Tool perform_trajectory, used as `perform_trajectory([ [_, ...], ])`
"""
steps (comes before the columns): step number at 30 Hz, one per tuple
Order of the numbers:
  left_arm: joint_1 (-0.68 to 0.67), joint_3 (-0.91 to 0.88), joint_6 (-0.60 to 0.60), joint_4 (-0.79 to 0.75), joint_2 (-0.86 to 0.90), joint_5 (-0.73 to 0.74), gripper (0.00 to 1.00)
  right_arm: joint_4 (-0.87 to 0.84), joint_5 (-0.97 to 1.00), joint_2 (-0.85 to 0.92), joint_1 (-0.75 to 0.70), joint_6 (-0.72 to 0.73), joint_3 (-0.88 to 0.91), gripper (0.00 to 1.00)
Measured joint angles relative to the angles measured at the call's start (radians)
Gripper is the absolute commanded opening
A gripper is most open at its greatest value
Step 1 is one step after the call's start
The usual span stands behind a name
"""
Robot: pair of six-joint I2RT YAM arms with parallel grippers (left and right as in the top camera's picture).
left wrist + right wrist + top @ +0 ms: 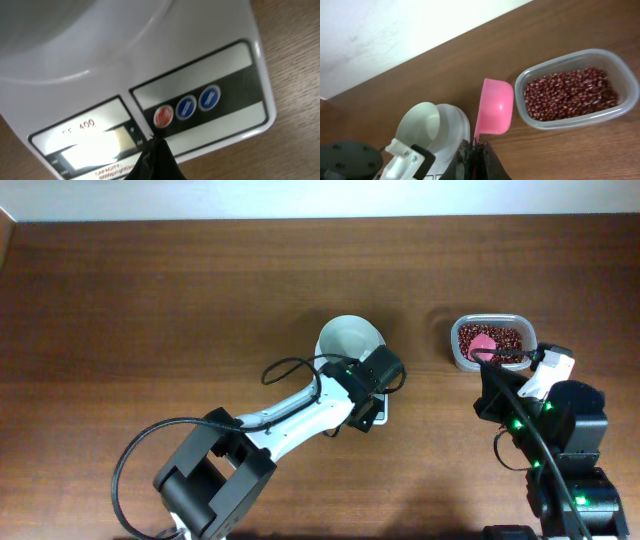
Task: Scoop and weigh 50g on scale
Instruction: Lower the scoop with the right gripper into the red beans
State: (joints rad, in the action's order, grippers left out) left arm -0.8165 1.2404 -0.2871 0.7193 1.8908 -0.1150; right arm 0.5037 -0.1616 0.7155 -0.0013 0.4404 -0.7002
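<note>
Your left gripper (155, 159) is closed on nothing, its dark tip at the front panel of the scale (210, 45), just below the red button (163, 116). You cannot tell from the wrist view whether it touches. Two blue buttons (186, 106) sit just right of the red one, and the grey display (95, 145) is left of it, its digits blurred. The bowl (335, 330) stands on the scale's far end, its inside showing white. Your right gripper (476, 152) is right of the scale, clamped on the handle of the pink spoon (496, 106). The scoop end points away from the fingers. The tub (621, 70) stands on the table (150, 300) right of the scale, apart from it, and the beans (570, 92) lie in it. From overhead the spoon shows against the beans. From the wrist it sits between bowl and tub.
</note>
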Motion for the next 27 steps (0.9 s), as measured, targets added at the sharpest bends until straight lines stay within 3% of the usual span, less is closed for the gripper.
perform_trajectory([
  [6,0.0,0.0,0.0,0.015,0.0,0.0,0.0,0.132,0.035,0.136,0.0,-0.043,-0.051,0.04],
  [12,0.0,0.002,0.0,0.015,0.0,0.003,0.0,0.206,0.112,0.375,0.0,-0.128,-0.233,0.04],
  [21,0.0,0.002,0.0,0.017,0.0,0.004,0.0,0.19,0.334,0.635,-0.066,-0.245,-0.359,0.04],
  [27,0.0,0.002,0.0,0.018,0.0,0.005,0.0,0.101,0.217,0.758,-0.181,-0.294,-0.359,0.04],
])
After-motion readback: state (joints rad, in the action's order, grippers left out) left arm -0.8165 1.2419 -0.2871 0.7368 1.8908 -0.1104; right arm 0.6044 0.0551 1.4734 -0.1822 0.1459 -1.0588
